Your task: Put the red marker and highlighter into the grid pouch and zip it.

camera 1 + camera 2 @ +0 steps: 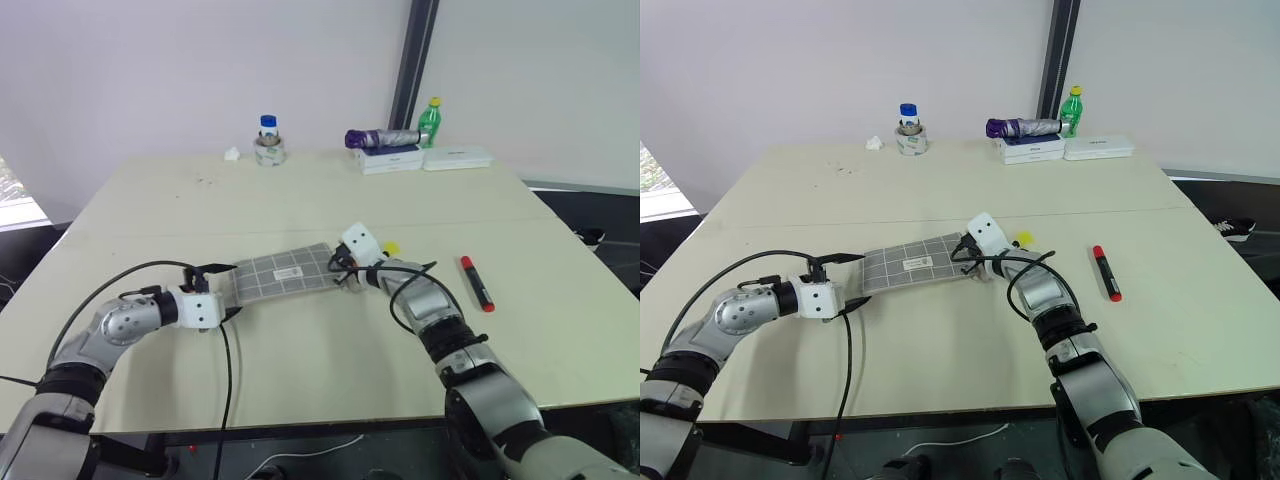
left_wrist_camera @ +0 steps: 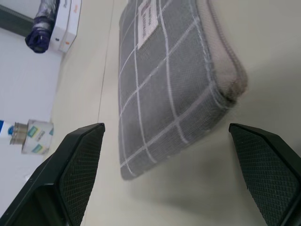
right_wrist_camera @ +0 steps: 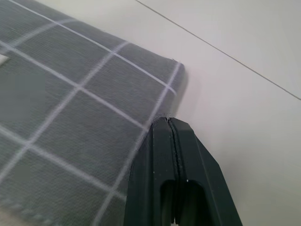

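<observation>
Two risks are seen: the wide-spread left gripper (image 2: 164,179) may shove the grid pouch (image 1: 285,272); the right gripper (image 3: 175,141), apparently pinched on its edge, may slip.

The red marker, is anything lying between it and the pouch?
Yes, partly. The red marker lies apart on the table, and the right claw with its arm sits at the pouch end facing it. The yellow highlighter is there too.

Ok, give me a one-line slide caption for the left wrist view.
Open left gripper fingers flank the near end of the grid pouch lying on the table.
</observation>
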{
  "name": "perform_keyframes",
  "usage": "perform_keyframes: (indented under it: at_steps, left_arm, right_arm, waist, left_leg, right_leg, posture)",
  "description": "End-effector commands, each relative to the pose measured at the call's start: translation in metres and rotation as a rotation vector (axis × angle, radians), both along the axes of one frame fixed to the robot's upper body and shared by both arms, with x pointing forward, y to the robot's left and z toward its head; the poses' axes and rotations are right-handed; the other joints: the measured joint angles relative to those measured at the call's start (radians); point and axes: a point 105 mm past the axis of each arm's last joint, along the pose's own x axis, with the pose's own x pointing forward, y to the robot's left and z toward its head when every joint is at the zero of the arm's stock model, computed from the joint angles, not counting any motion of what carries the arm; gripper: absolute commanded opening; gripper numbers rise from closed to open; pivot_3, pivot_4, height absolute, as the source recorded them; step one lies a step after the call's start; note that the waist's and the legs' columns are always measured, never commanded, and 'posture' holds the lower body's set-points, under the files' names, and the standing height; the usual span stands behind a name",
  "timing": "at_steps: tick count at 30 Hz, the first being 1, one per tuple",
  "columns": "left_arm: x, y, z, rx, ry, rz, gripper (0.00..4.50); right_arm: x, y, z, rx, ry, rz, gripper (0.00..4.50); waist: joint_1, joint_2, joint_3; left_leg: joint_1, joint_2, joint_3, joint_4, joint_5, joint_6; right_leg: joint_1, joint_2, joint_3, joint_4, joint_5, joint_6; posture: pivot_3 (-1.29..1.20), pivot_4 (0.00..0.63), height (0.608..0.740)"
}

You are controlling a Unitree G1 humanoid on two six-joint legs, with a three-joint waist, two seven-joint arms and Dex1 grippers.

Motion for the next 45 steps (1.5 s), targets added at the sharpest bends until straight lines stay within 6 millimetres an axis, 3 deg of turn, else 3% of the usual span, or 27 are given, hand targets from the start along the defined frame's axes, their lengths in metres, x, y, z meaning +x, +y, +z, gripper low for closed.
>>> perform_keyframes:
  at_steps: [1,15,22,25,31,35,41,45]
  left_arm:
    - [-0.004,-0.010,-0.011,0.020,0.033,-0.044,4.47]
    - [-0.007,-0.014,-0.010,0.010,0.035,-0.079,4.47]
    - [-0.011,-0.012,-0.004,-0.017,0.025,-0.097,4.47]
    - [-0.016,-0.012,-0.002,-0.033,0.023,-0.112,3.21]
    - [-0.025,-0.010,-0.004,-0.045,0.039,-0.127,0.12]
    - [-0.027,-0.007,0.000,-0.084,0.044,-0.098,0.02]
    - [-0.019,0.001,0.027,-0.368,0.106,0.083,0.02]
    - [-0.024,-0.001,0.045,-0.503,0.154,0.137,0.02]
  right_arm:
    - [0.004,0.007,0.013,-0.010,-0.044,0.020,0.00]
    - [-0.009,0.027,0.014,-0.056,-0.087,0.168,0.00]
    - [-0.010,0.026,0.011,-0.061,-0.079,0.162,0.00]
    - [-0.010,0.024,0.010,-0.065,-0.078,0.158,0.00]
    - [-0.010,0.024,0.007,-0.069,-0.074,0.153,0.00]
    - [-0.010,0.023,0.010,-0.071,-0.093,0.152,0.00]
    - [-0.005,0.011,0.056,-0.041,-0.288,0.116,0.00]
    - [-0.018,0.001,0.083,-0.045,-0.377,0.171,0.00]
  waist:
    - [0.000,0.000,0.000]
    - [-0.003,0.000,0.000]
    - [-0.003,0.000,0.000]
    - [-0.005,0.000,0.000]
    - [-0.004,0.000,0.000]
    - [-0.005,0.000,0.000]
    - [-0.005,0.000,0.000]
    - [-0.003,0.000,0.000]
  left_leg:
    - [0.000,0.000,0.000,0.000,0.000,0.000]
    - [0.000,0.000,0.000,0.000,0.000,0.000]
    - [0.000,0.000,0.000,0.000,0.000,0.000]
    - [0.000,0.000,0.000,0.000,0.000,0.000]
    - [0.000,0.001,0.000,-0.001,0.000,0.000]
    - [0.000,0.001,0.000,-0.001,0.000,0.000]
    - [0.000,0.002,0.000,0.000,0.000,0.000]
    - [-0.001,0.002,0.000,0.000,0.000,0.000]
  right_leg:
    - [0.000,0.000,0.000,0.000,0.000,0.000]
    - [0.000,0.000,0.000,0.000,0.000,0.000]
    - [0.000,0.000,0.000,0.000,0.000,0.000]
    - [0.000,0.000,0.000,0.000,0.000,0.000]
    - [-0.001,0.001,0.000,0.000,0.000,0.000]
    - [-0.001,0.001,0.001,0.000,0.000,0.000]
    - [-0.001,0.001,0.001,0.000,0.000,0.000]
    - [-0.001,0.000,0.001,0.000,0.000,0.000]
  posture:
    - [0.00,0.150,0.737]
    - [0.00,0.150,0.737]
    - [0.00,0.150,0.737]
    - [0.00,0.150,0.737]
    - [0.00,0.150,0.737]
    - [0.00,0.150,0.737]
    - [0.00,0.150,0.737]
    - [0.00,0.150,0.737]
